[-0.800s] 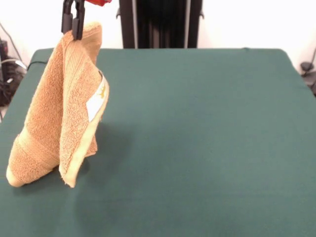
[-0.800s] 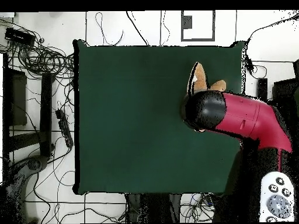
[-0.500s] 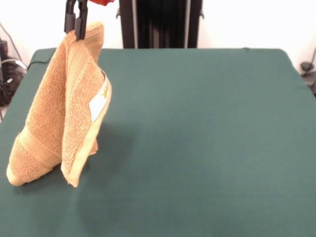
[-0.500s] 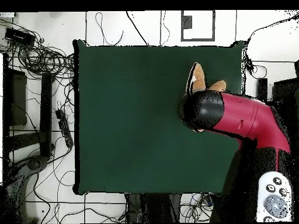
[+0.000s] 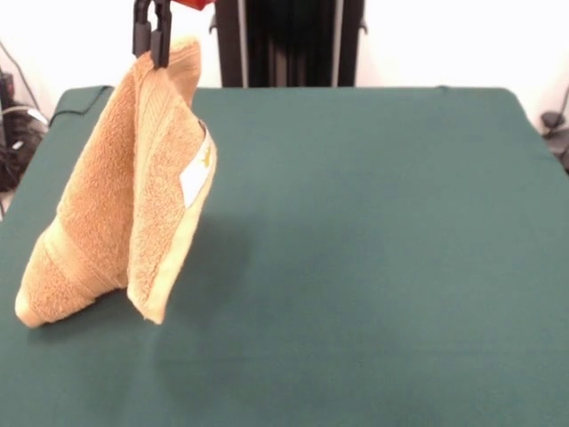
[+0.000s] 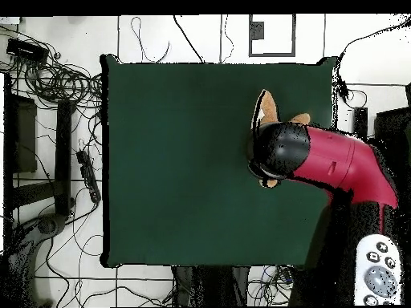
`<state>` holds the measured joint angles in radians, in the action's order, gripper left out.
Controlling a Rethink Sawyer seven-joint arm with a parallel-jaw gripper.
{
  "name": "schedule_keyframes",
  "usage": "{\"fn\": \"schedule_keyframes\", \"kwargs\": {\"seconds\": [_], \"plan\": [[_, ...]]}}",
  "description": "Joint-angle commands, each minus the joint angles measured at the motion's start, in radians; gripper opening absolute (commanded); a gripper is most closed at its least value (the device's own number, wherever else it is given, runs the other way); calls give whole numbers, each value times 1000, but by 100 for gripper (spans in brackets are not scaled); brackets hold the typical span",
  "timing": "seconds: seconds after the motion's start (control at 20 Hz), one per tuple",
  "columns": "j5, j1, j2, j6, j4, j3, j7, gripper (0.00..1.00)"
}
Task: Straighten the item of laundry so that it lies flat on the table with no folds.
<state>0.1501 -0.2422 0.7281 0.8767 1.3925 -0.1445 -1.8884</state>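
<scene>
Up at the far left, the gripper pinches the hanging towel; its lower left corner touches the green table.

Pincer raised high, clamped, arm extended.

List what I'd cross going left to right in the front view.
Cables on the floor → hanging towel, pinched at its top by the tool → white care label → bare green table.
</scene>
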Motion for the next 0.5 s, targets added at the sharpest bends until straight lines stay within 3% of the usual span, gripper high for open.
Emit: {"fn": "schedule_keyframes", "kwargs": {"seconds": [0.05, 0.5], "plan": [[-51, -17, -46, 165, 100, 116, 9, 0], [-54, -52, 12, 114, 210, 158, 60, 0]]}}
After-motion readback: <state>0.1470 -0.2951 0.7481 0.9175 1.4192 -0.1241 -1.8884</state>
